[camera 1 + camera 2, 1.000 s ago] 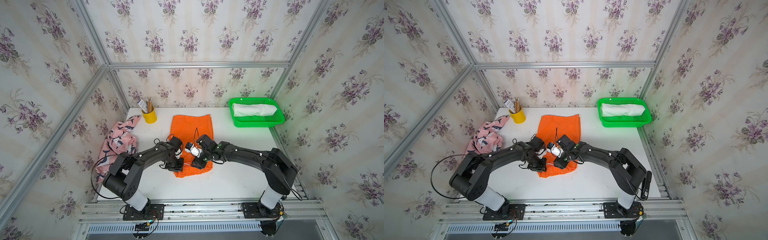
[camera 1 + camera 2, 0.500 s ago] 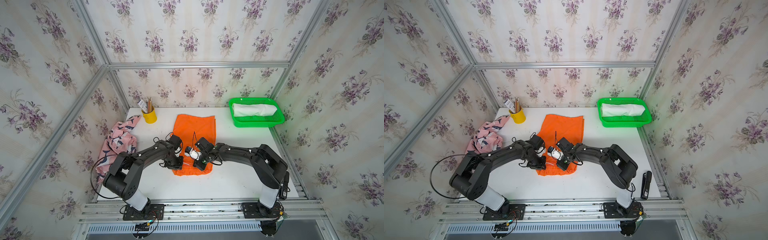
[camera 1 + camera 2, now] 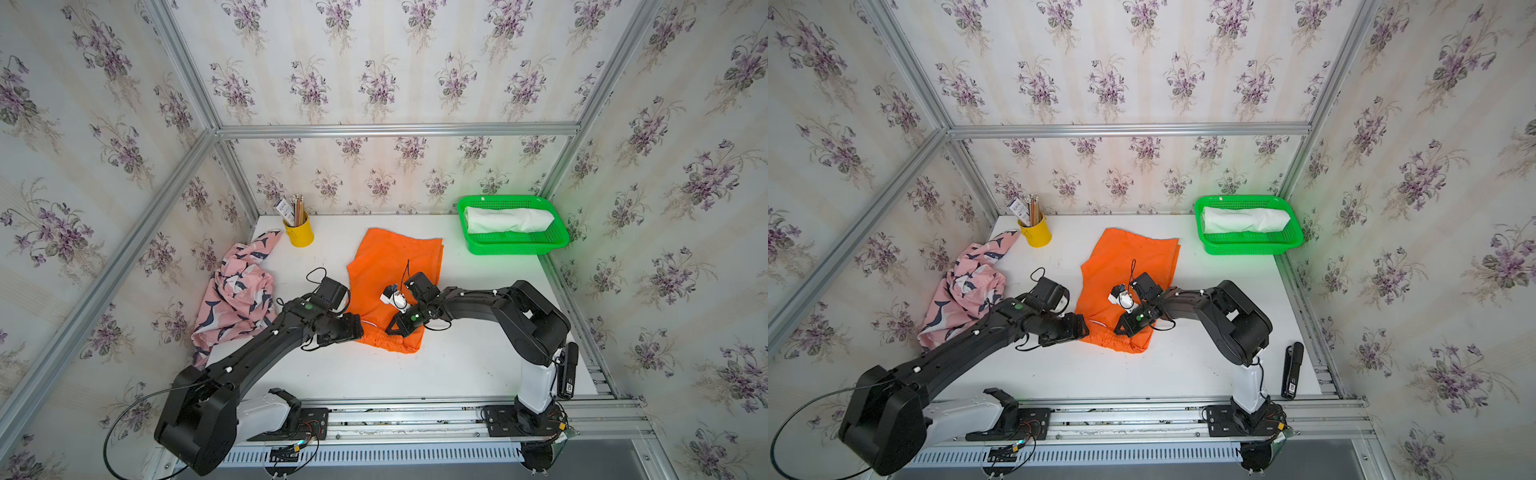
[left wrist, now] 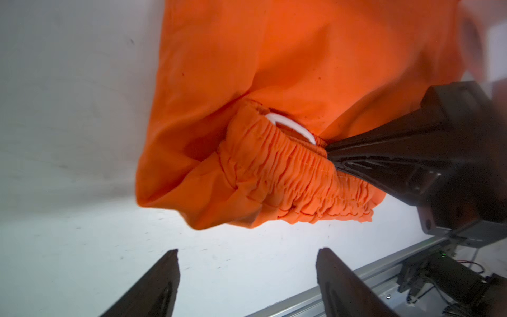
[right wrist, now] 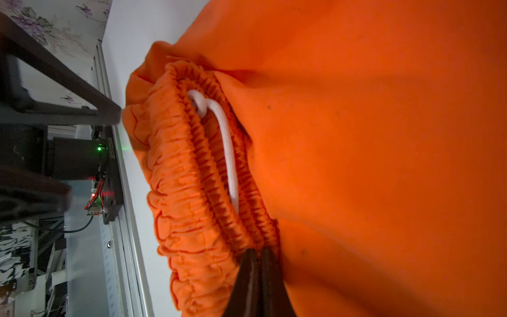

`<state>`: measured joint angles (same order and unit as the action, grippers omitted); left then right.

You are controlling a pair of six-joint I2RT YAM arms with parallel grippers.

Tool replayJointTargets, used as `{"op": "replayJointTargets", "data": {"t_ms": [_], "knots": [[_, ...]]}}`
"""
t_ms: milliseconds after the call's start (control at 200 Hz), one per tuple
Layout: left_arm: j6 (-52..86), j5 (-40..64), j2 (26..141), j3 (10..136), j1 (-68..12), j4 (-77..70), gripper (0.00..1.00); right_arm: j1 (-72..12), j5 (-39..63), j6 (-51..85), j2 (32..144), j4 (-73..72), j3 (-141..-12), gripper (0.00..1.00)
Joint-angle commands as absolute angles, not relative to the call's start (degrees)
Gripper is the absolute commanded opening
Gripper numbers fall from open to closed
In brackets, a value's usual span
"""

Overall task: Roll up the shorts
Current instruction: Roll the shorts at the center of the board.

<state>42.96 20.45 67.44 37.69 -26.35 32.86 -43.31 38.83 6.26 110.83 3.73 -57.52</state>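
**A:** How does the left arm [image 3: 257, 349] lie?

**B:** It is stretched low from its base toward the middle, with the wrist bent inward. The left gripper [image 4: 247, 251] has its jaws wide apart with nothing between them, and its tips point at the other gripper.

**A:** And the right arm [image 3: 478, 305]?

**B:** Its elbow is out on its own side, and the forearm reaches inward, low over the table. The right gripper [image 5: 258, 251] has its fingers pressed together, pinching the waistband of the orange shorts [image 5: 356, 137].

**A:** Do the two grippers touch?

**B:** No. In both top views they face each other, close, with a gap between the tips.
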Motion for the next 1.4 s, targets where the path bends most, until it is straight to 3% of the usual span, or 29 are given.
{"op": "replayJointTargets", "data": {"t_ms": [0,270,445,535,599,734,934,1114,1314,1394], "knots": [[54.46,25.55,65.64,32.74,-26.46,18.96,0.85,-43.42,35.31,8.27,112.4,10.66,-56.89,0.0],[63.75,22.75,69.97,24.86,-26.47,5.15,0.88,-43.44,37.52,6.86,111.69,11.58,-55.81,0.0],[61.09,21.46,75.23,26.53,-26.28,3.68,0.64,-43.42,36.92,2.78,110.3,14.88,-54.93,0.01],[59.73,21.35,76.44,27.32,-26.23,3.89,0.45,-43.43,33.38,2.19,109.0,16.08,-55.2,0.02],[59.12,21.87,76.74,27.91,-26.23,4.44,0.37,-43.68,30.01,2.83,106.4,15.94,-55.29,0.1],[58.56,21.75,75.94,28.38,-26.27,6.25,0.35,-47.11,18.09,2.94,96.71,14.53,-55.03,0.31],[56.18,22.01,75.88,31.22,-26.25,12.38,0.36,-59.0,-5.0,-4.08,88.59,13.53,-54.26,0.46],[56.64,23.17,76.03,31.51,-26.27,12.57,0.35,-67.96,-14.58,-7.78,91.98,8.84,-52.88,0.63],[57.0,24.3,76.73,31.46,-26.28,12.12,0.35,-74.01,-21.37,-13.14,96.39,-1.11,-49.66,0.76],[57.06,24.63,76.91,31.6,-26.27,12.05,0.36,-75.76,-23.93,-15.14,99.11,-4.42,-48.66,0.77]]}}
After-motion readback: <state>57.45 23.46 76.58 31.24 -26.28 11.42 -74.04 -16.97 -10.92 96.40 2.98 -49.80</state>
